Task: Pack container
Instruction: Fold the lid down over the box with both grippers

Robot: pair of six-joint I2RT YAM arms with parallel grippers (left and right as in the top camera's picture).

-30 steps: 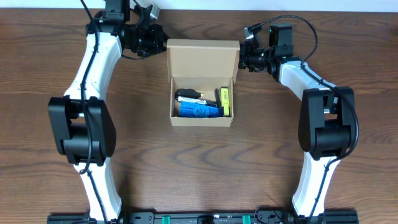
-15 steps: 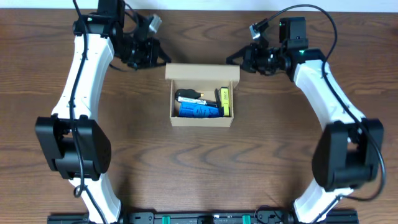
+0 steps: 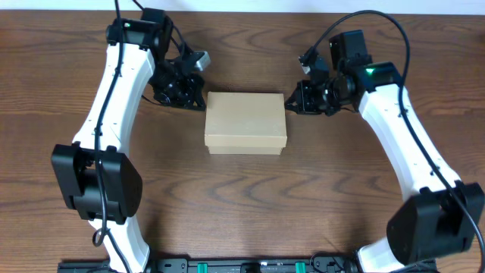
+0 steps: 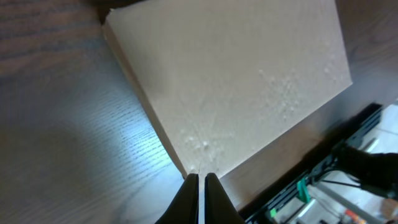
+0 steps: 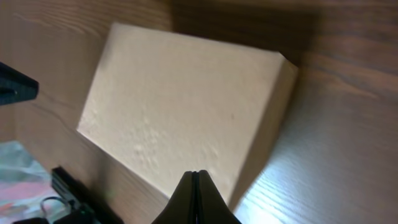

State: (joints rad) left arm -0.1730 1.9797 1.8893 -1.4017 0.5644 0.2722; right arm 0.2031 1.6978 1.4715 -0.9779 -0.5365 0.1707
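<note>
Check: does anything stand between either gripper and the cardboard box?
Nothing visible does. The container, lid shut, lies on the table. The left gripper and right gripper, both shut, sit right at its far corners with no object between.

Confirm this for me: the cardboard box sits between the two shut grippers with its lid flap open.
Not open: the container has its flap folded down shut, as the overhead view shows. The rest holds: it sits between the left gripper and right gripper, both shut.
</note>
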